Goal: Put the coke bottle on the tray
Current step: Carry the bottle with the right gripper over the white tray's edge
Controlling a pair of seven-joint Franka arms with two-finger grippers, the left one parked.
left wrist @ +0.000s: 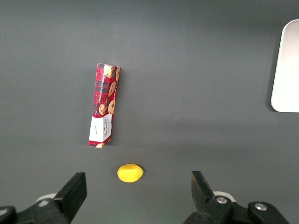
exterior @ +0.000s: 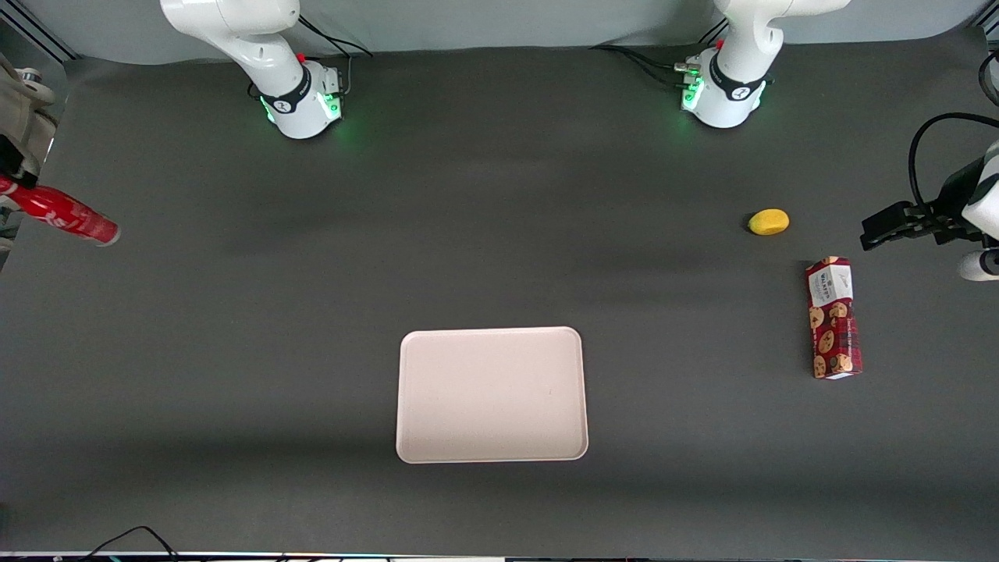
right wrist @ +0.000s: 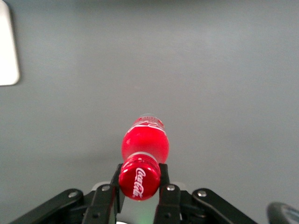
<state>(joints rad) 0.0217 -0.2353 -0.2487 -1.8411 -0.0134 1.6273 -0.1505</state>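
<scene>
Right wrist view: small slim glossy red coke bottle with a red cap and white lettering, pinched at the neck just under the cap between the two black fingers of the pincer. Held fast, then, pincer narrowed onto the neck, body hanging free above the dark grey counter.

Front view: same bottle hanging about upright at the working arm's edge of the picture, clear of the counter, pincer mostly cut off by the frame.

Probably light and stiff; glossy wall likely slippery, so the neck below the cap seems the sound place to hold, the cap acting as a stop. Narrow base and tall body: apt to tip or roll if let go while tilted.

Large flat pale cream-pink rectangular tray with rounded corners and a low rim, bare, near the middle of the counter, well apart from the bottle. Nothing lying between them. Low rim to be cleared on the way in.

Small yellow lemon-like fruit and red cookie box toward the parked arm's end, well apart from the tray.
</scene>
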